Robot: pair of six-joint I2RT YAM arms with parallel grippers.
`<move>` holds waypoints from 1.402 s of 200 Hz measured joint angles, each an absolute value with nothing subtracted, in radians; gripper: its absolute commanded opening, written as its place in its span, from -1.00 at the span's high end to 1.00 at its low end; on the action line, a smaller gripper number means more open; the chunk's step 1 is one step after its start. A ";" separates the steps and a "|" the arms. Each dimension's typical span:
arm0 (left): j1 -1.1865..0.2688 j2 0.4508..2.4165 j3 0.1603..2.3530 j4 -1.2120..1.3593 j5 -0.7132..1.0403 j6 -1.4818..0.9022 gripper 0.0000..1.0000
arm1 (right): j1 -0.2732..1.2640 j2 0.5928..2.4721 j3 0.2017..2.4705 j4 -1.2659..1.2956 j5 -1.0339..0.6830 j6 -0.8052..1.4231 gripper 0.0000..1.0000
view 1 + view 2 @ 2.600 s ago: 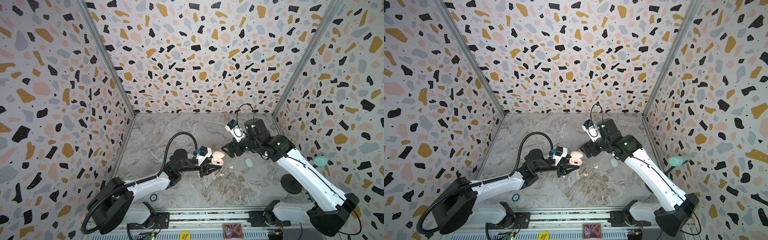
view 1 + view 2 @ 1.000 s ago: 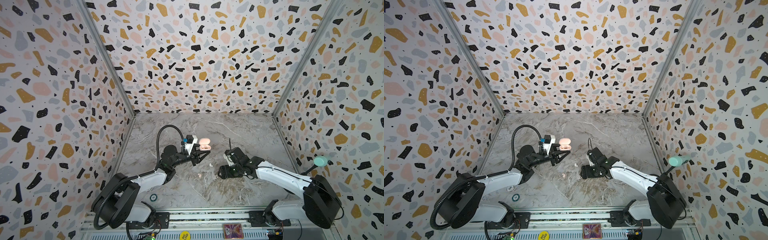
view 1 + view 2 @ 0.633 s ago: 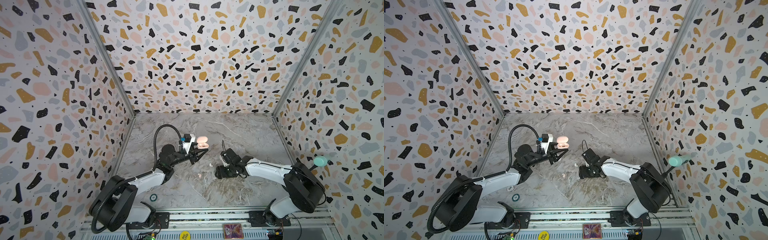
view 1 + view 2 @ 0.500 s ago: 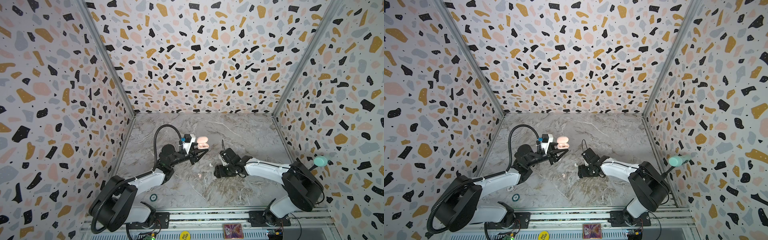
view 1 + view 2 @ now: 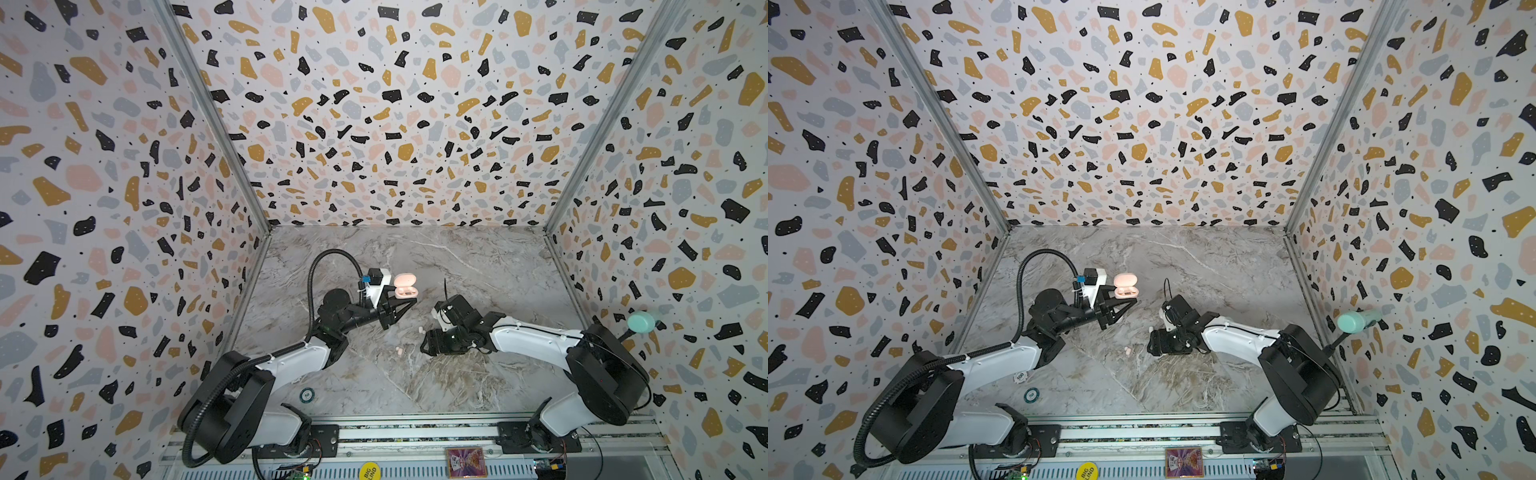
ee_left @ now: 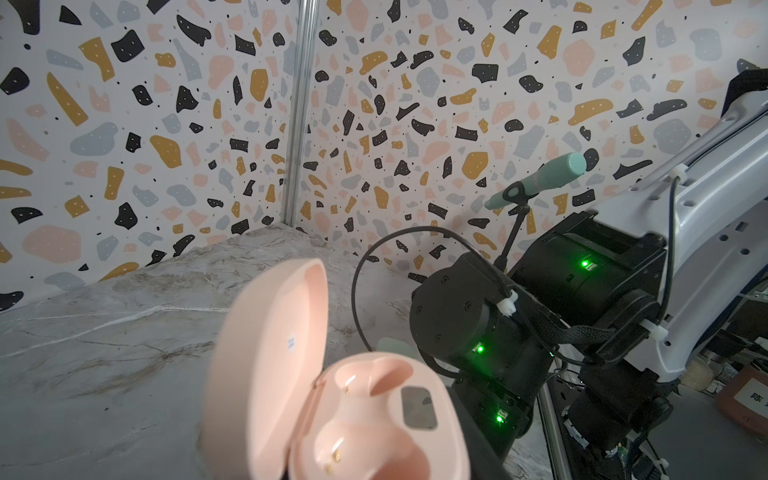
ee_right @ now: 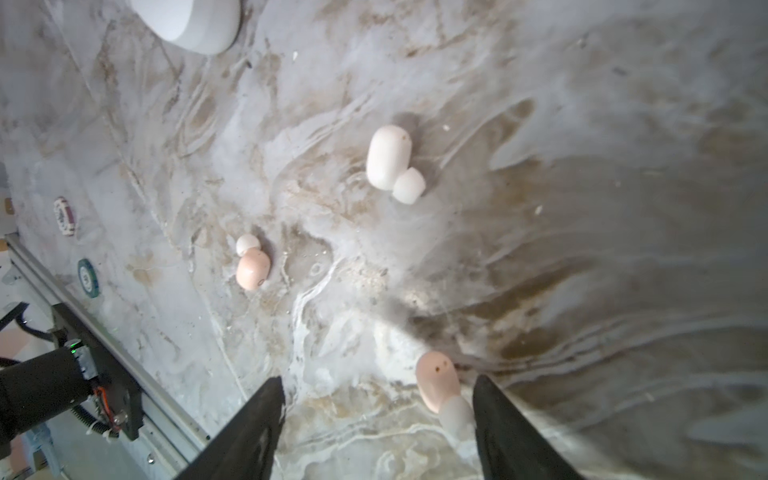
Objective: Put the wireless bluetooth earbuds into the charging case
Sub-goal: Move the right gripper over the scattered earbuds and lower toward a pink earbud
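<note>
Right claw (image 7: 377, 380) parted, tiny pale-pink bean-shaped earbud (image 7: 435, 384), whitish tip, lying between

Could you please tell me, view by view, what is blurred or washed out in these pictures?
Left wrist view: the pink charging case sits close to the lens and is soft, its lid most, while the wall behind is sharp. Right wrist view: the pink earbud by the open right gripper is blurred, the white earbud crisper, the marble table washed pale in patches.
</note>
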State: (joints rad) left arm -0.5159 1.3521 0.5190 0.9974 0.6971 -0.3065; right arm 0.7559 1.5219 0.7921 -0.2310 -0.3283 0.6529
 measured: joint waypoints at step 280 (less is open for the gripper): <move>-0.493 1.352 0.519 0.996 0.690 -0.308 0.31 | 0.937 1.642 0.921 -0.528 0.160 0.630 -0.28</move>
